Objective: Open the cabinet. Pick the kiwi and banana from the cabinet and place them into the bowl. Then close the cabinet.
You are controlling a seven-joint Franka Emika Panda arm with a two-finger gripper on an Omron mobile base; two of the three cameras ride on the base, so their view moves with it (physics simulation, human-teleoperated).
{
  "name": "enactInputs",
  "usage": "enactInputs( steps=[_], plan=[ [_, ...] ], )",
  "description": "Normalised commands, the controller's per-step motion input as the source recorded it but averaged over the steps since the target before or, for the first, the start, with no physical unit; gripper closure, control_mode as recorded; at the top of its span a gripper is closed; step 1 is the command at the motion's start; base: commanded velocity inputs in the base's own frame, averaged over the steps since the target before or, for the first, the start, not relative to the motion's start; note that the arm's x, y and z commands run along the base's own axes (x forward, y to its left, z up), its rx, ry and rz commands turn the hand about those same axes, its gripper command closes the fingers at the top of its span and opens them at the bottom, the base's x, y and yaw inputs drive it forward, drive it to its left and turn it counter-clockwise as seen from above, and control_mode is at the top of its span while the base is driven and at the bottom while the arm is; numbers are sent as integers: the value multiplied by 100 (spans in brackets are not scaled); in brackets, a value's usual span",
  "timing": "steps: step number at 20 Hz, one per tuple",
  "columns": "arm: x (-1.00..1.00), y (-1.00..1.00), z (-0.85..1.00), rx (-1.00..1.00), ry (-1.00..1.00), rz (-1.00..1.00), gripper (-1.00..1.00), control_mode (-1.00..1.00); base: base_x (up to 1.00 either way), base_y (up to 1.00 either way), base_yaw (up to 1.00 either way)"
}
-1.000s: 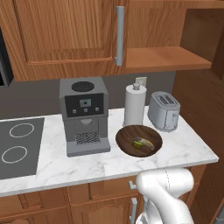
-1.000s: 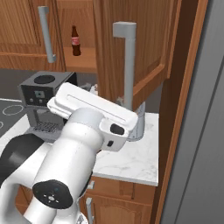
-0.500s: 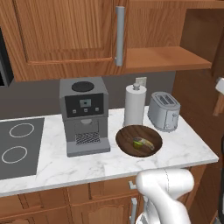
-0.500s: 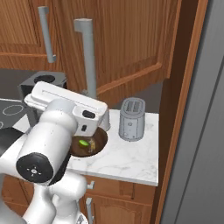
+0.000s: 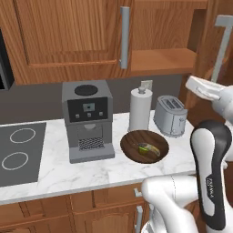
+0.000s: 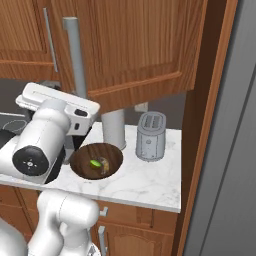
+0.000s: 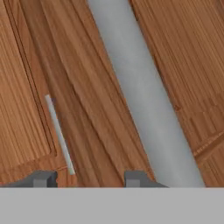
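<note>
Beside the cabinet (image 6: 135, 45) handle (image 7: 144, 96), raised gripper (image 7: 89, 178).

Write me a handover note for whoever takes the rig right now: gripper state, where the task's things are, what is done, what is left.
Gripper: close up against the right cabinet door's grey bar handle; the handle lies off to one side of the fingertips, not between them. The jaws are open; nothing is held.
Cabinet: left door shut, right door swung open, shelf exposed with no fruit on it.
Kiwi and banana: both lying in the bowl on the counter, between the coffee machine and the toaster.
Done: cabinet opened, both fruits placed.
Left: push the right door shut.
</note>
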Motion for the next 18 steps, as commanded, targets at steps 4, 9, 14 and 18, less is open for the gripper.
enactInputs(
  steps=[4,9,14,18],
  plan=[
    [100,0,-23,12,-3,0,-100,-100,0,0,0],
    [100,-1,-26,12,0,0,-100,-100,0,0,0],
    [100,0,-32,1,2,0,-100,-100,0,0,0],
    [100,-3,-34,1,8,0,-100,-100,0,0,0]
  ],
)
